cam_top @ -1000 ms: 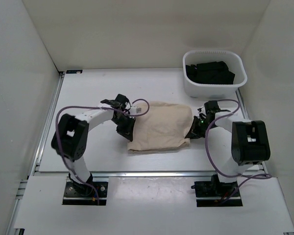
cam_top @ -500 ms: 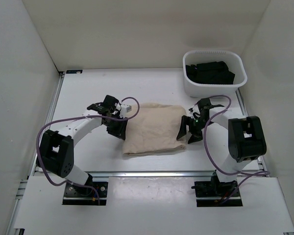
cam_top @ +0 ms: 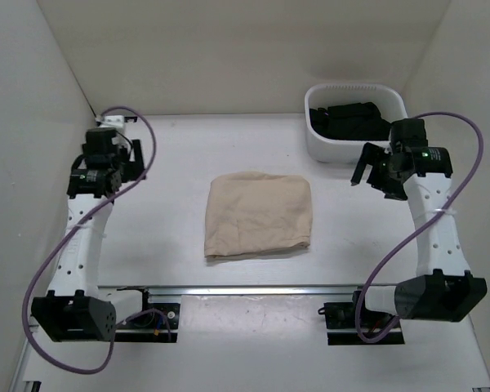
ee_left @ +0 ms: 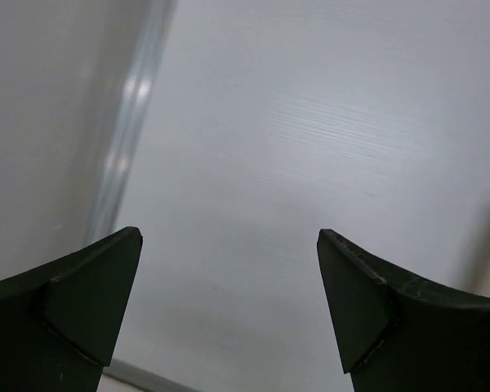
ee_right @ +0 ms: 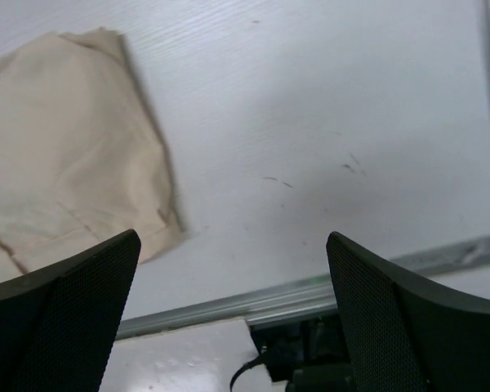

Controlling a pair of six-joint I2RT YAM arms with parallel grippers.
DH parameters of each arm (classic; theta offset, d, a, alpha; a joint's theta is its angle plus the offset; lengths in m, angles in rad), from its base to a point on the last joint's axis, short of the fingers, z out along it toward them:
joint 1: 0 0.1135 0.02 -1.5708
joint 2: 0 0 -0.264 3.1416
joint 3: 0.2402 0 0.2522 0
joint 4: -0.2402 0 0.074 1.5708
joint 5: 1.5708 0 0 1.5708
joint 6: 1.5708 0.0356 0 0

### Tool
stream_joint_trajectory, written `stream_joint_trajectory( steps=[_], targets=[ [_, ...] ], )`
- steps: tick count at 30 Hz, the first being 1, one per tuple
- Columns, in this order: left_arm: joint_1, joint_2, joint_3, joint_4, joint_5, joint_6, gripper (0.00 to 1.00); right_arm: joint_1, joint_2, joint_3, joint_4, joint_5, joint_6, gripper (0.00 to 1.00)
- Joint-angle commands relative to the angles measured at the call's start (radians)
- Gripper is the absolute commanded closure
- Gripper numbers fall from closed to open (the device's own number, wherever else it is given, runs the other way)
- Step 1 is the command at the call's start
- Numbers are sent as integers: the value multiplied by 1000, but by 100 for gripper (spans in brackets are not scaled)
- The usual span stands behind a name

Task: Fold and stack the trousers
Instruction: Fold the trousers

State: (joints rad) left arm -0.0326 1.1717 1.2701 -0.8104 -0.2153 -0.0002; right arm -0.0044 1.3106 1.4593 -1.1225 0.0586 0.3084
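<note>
Trousers [cam_top: 259, 215] lay as a compact beige rectangle in the middle of the bench [cam_top: 171, 245], just beyond the arm bases at its near edge, and nothing touched them. The near hem ran a little uneven and the left corner splayed slightly, but the layers sat flat.

Farther back, both arms were raised and well apart from the cloth, one on each side. The left fingers [ee_left: 82, 302] were spread wide over bare bench beside the left wall and held nothing. The right fingers [ee_right: 73, 310] were likewise spread and empty, and their camera caught a corner of the trousers off to one side.

At the far right stood a white basket [cam_top: 318, 147] holding black garments [cam_top: 351, 121].

Folding looked finished, so stacking seemed to be the step in hand. No pile showed on the bench, so where the bundle belonged could not be told. Moving it would call for fingers to descend on one edge and pinch every layer together, lest the fold fall open.
</note>
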Motion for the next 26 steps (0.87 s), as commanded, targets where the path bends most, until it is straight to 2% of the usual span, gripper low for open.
stream_joint_trajectory(
  steps=[1, 5, 13, 26],
  targets=[
    [150, 39, 63, -27, -222, 0, 0, -9, -4, 35, -157, 204, 40, 1],
    [238, 39, 77, -27, -266, 0, 0, -9, -13, 49, -148, 178, 51, 1],
    [267, -41, -11, -27, -236, 0, 0, -9, -51, 13, -117, 201, 40, 1],
    [286, -60, -2, -56, -203, 0, 0, -9, -71, -19, -62, 195, 21, 1]
  ],
)
